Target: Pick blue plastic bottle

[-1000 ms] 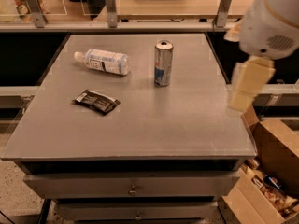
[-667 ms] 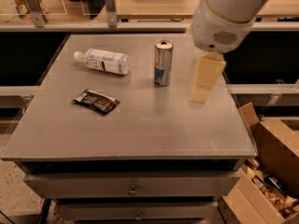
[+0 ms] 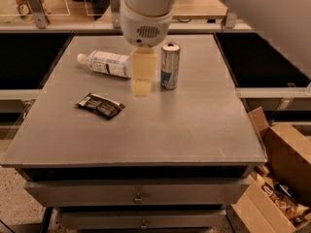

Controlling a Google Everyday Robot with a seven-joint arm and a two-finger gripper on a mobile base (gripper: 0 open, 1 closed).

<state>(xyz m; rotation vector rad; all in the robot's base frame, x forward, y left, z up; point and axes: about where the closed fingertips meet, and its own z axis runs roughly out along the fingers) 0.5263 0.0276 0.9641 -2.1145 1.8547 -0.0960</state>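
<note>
The gripper (image 3: 141, 86) has swung left across the table (image 3: 194, 130) and now hangs between the blue plastic bottle (image 3: 104, 63) and the drink can (image 3: 170, 66). Its opening cannot be told, and it visibly holds nothing.

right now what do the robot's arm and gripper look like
The arm is smooth, white and rounded, with a small dotted grille on its wrist housing. The gripper, above the table beside the blue plastic bottle, is a pale cream, blocky piece. No cables show.

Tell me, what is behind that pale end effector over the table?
The blue plastic bottle lies on its side behind the end effector, left of the can. Its base end is covered and cannot be seen.
</note>
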